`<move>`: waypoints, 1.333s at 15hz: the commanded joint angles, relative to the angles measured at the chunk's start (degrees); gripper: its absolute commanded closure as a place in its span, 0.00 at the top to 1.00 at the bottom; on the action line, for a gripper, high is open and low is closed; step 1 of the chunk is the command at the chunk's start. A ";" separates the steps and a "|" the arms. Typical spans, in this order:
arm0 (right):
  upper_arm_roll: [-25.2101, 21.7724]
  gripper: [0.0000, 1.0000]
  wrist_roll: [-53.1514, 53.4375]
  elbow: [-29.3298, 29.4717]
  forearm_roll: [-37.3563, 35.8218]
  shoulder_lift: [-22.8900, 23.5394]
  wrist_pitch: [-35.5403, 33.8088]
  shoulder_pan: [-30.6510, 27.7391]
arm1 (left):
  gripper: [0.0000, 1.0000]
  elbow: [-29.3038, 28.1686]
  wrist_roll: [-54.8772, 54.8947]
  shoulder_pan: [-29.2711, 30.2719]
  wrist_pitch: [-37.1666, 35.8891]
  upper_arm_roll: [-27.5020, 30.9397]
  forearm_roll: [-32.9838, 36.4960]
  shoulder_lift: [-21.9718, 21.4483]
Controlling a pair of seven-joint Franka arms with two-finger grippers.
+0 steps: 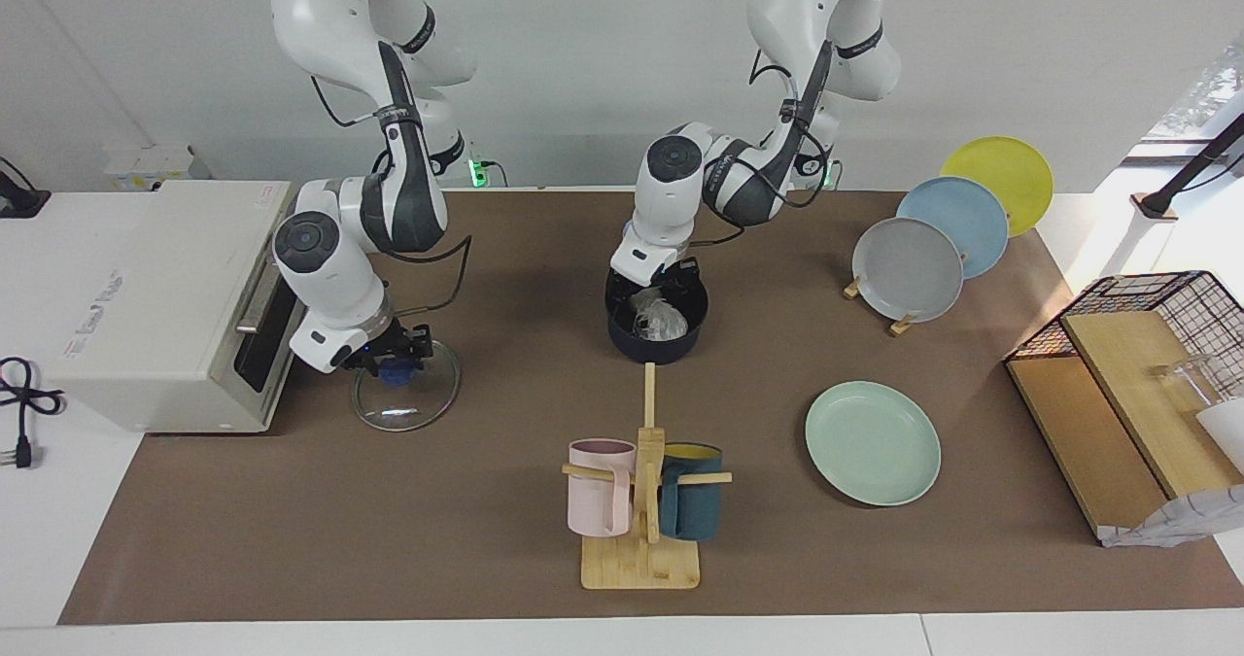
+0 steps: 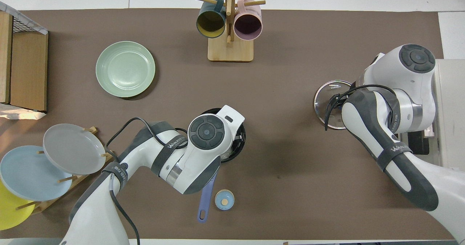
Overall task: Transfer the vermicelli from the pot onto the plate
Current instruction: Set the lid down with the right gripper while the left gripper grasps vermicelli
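The dark blue pot stands mid-table, with the whitish vermicelli lying inside it. My left gripper is lowered into the pot's mouth, right over the vermicelli. In the overhead view the left wrist covers most of the pot; only part of its rim and its blue handle show. The mint-green plate lies bare on the mat toward the left arm's end, farther from the robots than the pot, and it also shows in the overhead view. My right gripper is at the blue knob of the glass lid, which rests on the table.
A wooden mug rack with a pink and a teal mug stands farther from the robots than the pot. A rack with grey, light blue and yellow plates and a wire basket are at the left arm's end. A white appliance is at the right arm's end. A small light-blue disc lies by the pot handle.
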 commanded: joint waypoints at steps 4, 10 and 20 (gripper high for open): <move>0.80 1.00 -0.58 1.56 -0.30 -3.06 -3.38 -1.09 | 0.00 -0.09 2.61 -0.61 1.10 1.25 1.80 0.10; 0.71 1.00 -0.32 11.75 0.05 -5.18 -17.61 -1.09 | 0.00 4.90 5.59 3.26 -5.90 1.25 1.80 -2.17; 0.10 1.00 -0.32 21.34 -0.56 -13.88 -35.37 -1.18 | 0.00 25.56 17.10 15.37 -36.33 1.87 -7.69 -7.72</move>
